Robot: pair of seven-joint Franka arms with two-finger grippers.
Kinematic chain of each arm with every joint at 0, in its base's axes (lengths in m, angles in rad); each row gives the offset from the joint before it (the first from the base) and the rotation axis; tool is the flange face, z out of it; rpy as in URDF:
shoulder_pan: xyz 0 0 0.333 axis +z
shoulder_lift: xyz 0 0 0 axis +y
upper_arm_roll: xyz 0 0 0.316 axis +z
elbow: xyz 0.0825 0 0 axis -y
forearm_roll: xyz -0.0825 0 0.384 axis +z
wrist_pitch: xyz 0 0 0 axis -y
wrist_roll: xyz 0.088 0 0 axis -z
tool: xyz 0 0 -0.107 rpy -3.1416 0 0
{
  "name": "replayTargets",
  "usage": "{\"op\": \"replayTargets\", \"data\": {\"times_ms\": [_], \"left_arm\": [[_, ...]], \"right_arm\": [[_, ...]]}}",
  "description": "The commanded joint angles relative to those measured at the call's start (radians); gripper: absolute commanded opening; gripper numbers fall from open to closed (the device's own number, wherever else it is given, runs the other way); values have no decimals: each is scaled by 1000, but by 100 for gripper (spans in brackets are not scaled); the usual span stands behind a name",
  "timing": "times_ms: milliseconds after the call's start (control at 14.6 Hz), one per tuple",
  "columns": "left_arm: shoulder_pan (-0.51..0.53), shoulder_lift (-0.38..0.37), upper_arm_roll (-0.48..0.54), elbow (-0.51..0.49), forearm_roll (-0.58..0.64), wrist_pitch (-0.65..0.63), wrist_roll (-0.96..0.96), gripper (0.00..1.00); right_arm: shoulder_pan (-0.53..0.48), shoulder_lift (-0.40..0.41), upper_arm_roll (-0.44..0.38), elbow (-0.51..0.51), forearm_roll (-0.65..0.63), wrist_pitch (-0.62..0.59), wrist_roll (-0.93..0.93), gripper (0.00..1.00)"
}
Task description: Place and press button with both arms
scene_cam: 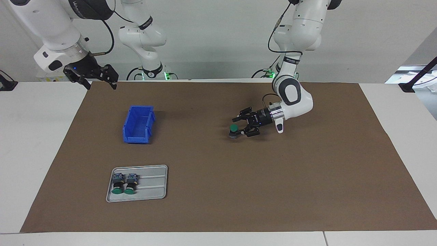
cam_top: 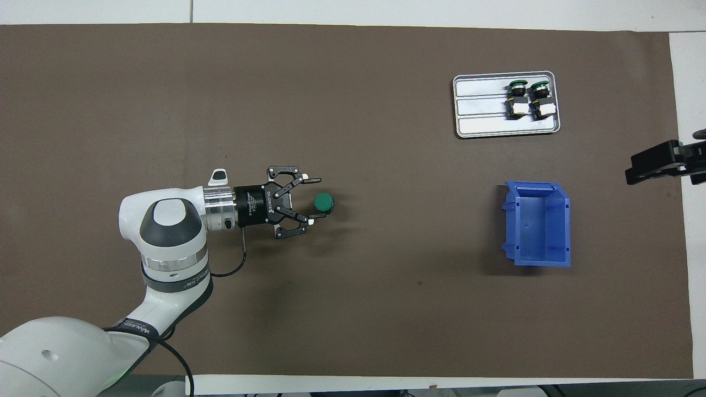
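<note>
The button (scene_cam: 233,128) stands upright on the brown mat, green cap up, dark block down; it also shows in the overhead view (cam_top: 324,203). My left gripper (scene_cam: 238,126) lies low and level over the mat with its jaws wide open. The button is just at its fingertips, between them, and not gripped; the overhead view (cam_top: 314,200) shows the same. My right gripper (scene_cam: 100,83) hangs open and empty above the mat's edge at the right arm's end, and the arm waits there. Only part of the right gripper (cam_top: 642,171) shows in the overhead view.
A blue bin (scene_cam: 138,124) stands open on the mat toward the right arm's end. Farther from the robots, a silver tray (scene_cam: 153,184) holds two alike green-capped switches (scene_cam: 123,183) lying side by side.
</note>
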Motion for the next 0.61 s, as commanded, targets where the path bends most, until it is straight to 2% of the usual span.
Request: {"op": "replayTargets", "data": {"times_ms": [0, 68, 137, 410, 546], "left_arm": [[-79, -82, 9, -26, 117, 152, -149, 62], [-106, -85, 10, -17, 177, 209, -195, 55], [-128, -82, 9, -3, 224, 237, -212, 52], [-133, -91, 10, 18, 361, 243, -276, 31], [-136, -88, 9, 47, 503, 238, -367, 19]], "right_arm": [[-11, -24, 2, -26, 6, 11, -21, 98], [-11, -24, 2, -26, 6, 11, -19, 98], [-11, -24, 2, -26, 6, 11, -19, 98], [-7, -24, 3, -26, 6, 11, -21, 98], [-8, -24, 3, -26, 6, 11, -21, 98]]}}
